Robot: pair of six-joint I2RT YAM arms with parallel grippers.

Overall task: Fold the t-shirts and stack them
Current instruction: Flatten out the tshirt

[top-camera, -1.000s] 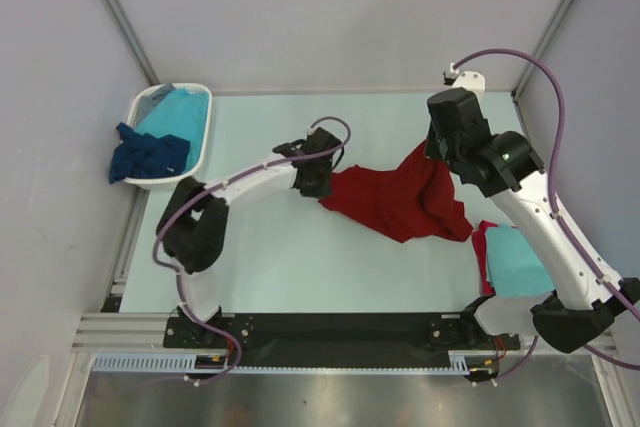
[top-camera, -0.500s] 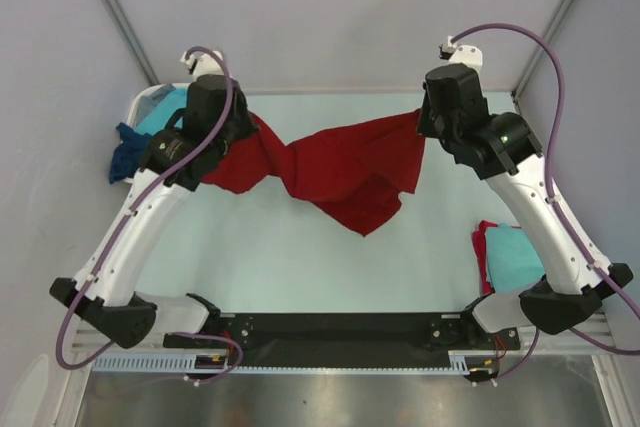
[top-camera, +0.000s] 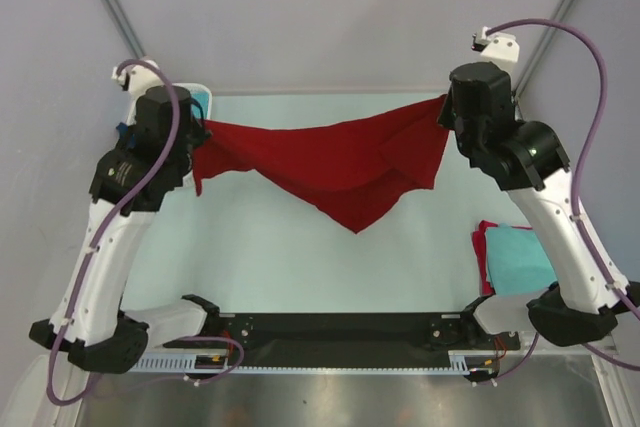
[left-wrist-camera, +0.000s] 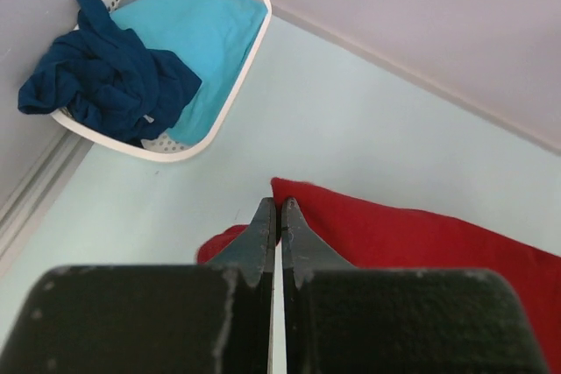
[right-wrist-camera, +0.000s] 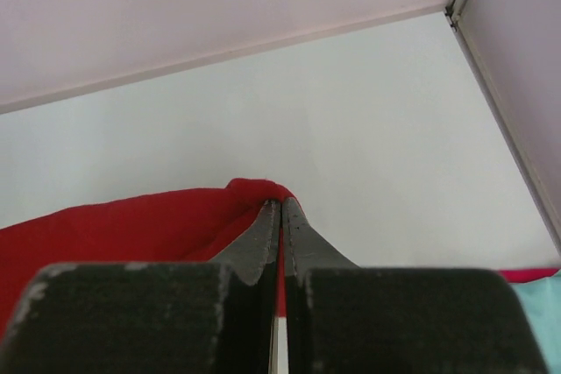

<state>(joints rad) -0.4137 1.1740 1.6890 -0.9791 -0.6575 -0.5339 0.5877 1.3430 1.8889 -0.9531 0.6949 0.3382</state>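
– Pincers first: how do they stand?
– Both are pressed shut. The left pincer [left-wrist-camera: 278,209] has its fingers together on one corner of the dark red t-shirt [top-camera: 340,162]. The right pincer [right-wrist-camera: 280,208] is closed the same way on the opposite corner, with red cloth showing on either side of its fingertips.
– And where is that shirt?
– It hangs in the air between the two pincers, over the far half of the worktop [top-camera: 280,257]. Its upper edge runs from left to right with a slight sag in the middle. The rest droops to a point toward the near side. Whether that point touches the worktop I cannot tell.
– The other shirts?
– A turquoise t-shirt [left-wrist-camera: 197,24] lies in the white basket [left-wrist-camera: 175,151] at the far left corner. A dark navy t-shirt [left-wrist-camera: 105,85] is draped over the basket's rim, partly hanging outside. On the right, at the near side, a folded turquoise shirt [top-camera: 518,259] lies on top of a red shirt [top-camera: 480,239], whose edge shows along its left.
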